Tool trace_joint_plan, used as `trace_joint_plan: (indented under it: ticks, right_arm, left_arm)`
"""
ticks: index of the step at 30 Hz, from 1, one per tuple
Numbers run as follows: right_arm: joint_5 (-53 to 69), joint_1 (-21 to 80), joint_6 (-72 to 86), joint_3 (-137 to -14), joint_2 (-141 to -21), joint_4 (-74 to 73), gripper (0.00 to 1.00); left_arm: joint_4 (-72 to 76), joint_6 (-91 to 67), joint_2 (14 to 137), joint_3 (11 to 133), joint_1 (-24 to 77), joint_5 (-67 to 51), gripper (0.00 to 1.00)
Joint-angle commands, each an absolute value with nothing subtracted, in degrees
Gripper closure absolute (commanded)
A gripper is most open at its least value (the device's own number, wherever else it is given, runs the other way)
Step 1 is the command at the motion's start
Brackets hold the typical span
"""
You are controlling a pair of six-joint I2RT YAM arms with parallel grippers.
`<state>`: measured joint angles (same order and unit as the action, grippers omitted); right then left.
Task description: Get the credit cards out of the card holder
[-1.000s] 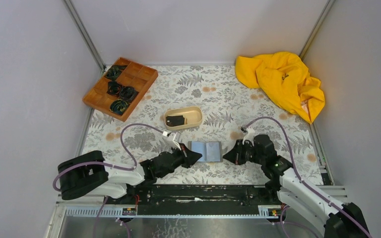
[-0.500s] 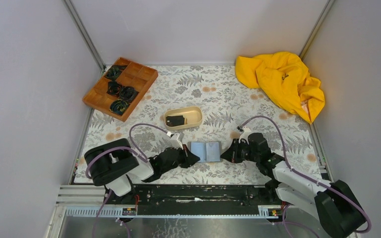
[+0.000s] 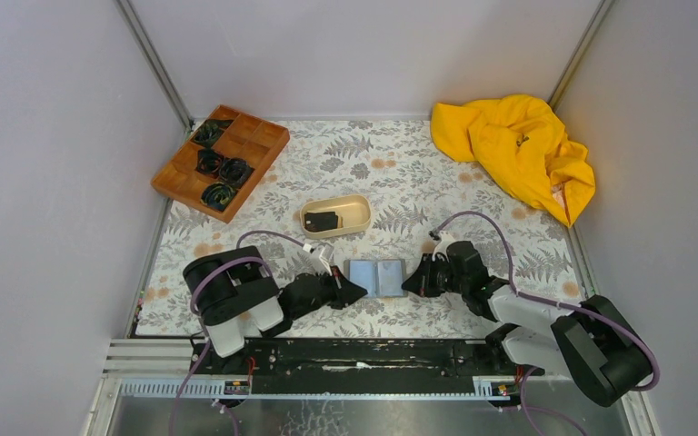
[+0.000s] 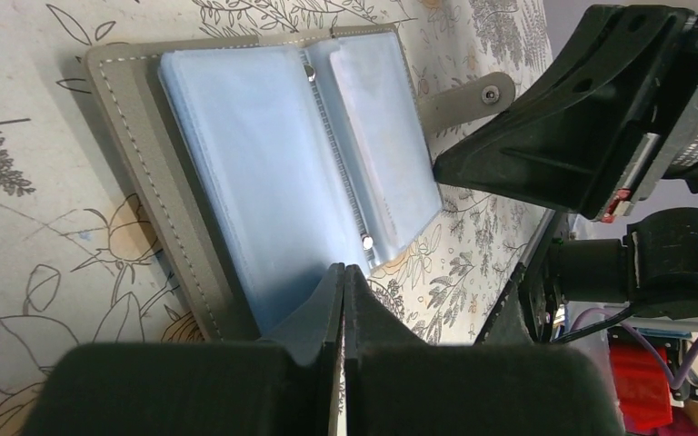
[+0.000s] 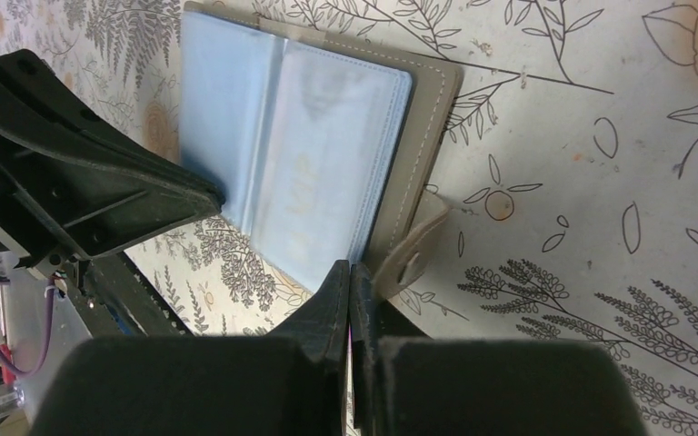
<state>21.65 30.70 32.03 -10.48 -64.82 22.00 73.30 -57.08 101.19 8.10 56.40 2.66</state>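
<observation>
Reads shut and empty on the left pincer (image 4: 344, 272), tip at the left edge of the card holder (image 3: 377, 277). Same on the right pincer (image 5: 350, 268): pinched closed, nothing held, parked by the snap-tab side. Lies open and flat on the bench (image 3: 473, 218) between the two, blue-grey sleeves up. Shows what looks like one dark credit card (image 3: 324, 221) already in the beige tray (image 3: 364, 208). Can't tell how many more sit in the sleeves; faint marks in one pocket hint at one. Partway done, at a guess.

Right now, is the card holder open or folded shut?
Open. The card holder lies spread flat, both pale blue sleeve pages facing up, and its snap strap lies unfastened.
</observation>
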Motion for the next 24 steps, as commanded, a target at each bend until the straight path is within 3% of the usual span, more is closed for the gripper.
trace_joint_plan:
  ticks: [1,24]
  right_arm:
    - [21.2,31.0,31.9,-12.8,-67.5,26.2,1.00]
    - [27.2,33.2,35.5,-14.6,-75.7,35.9,1.00]
  left_arm:
    - [78.3,-57.1,103.7,6.5,55.6,0.9,1.00]
    - [88.2,-59.3,111.8,5.7,53.9,-2.6,1.00]
